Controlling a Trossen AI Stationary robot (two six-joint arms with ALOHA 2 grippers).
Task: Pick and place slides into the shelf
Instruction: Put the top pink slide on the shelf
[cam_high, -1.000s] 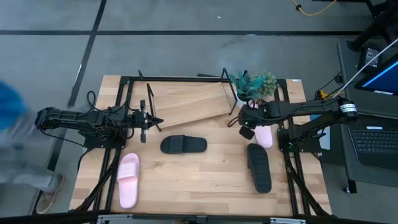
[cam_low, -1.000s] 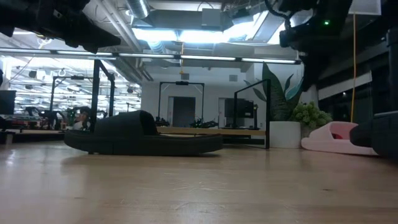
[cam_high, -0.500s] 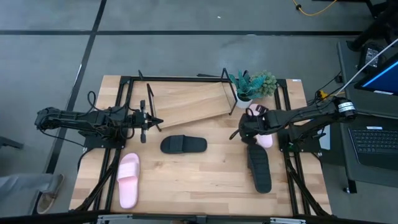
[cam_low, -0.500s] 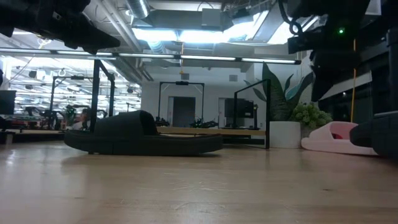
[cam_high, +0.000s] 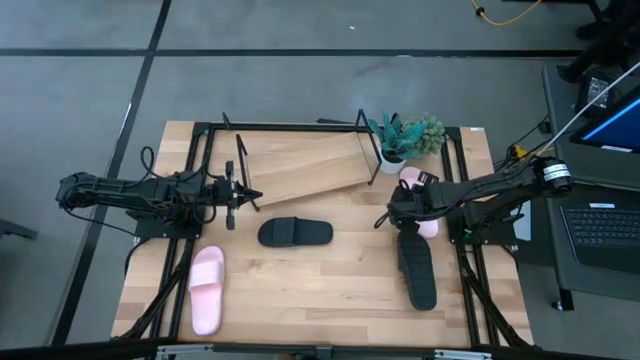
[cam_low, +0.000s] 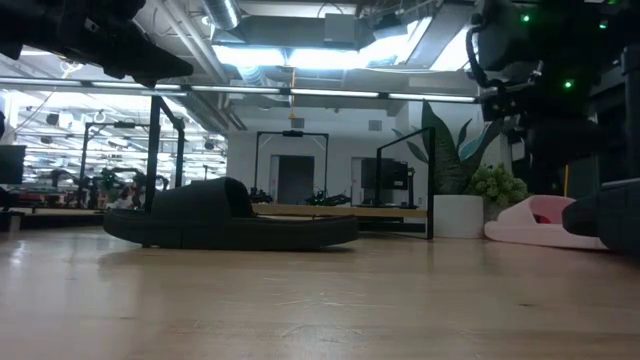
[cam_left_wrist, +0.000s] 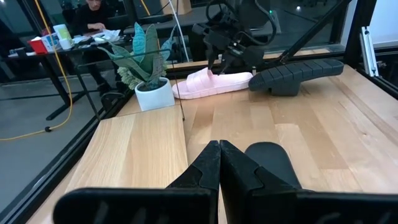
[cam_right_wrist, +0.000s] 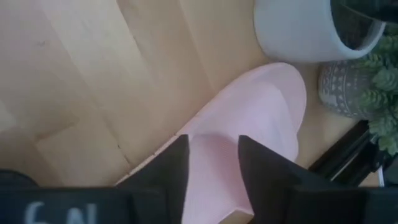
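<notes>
The right gripper (cam_high: 396, 212) is positioned over the pink slide (cam_high: 421, 200) that lies at the right side of the table (cam_high: 330, 290), just in front of the potted plants (cam_high: 405, 135). In the right wrist view its two dark fingers (cam_right_wrist: 168, 168) are seen parted, one on each side of the strap of that pink slide (cam_right_wrist: 249, 130); whether they touch it cannot be told, and nothing is lifted. The slide is seen flat on the wood beside a white pot (cam_right_wrist: 305, 31).

A black slide (cam_high: 416, 268) is placed just in front of it, near the right edge. A second black slide (cam_high: 295, 232) is laid sideways at mid-table, below the shelf (cam_high: 300, 165), whose tilted board carries no slides. A second pink slide (cam_high: 207, 288) is found at the front left.

The left gripper (cam_high: 240, 194) is held level beside the left end of the shelf, its fingers (cam_left_wrist: 208, 165) pressed together with nothing between them
</notes>
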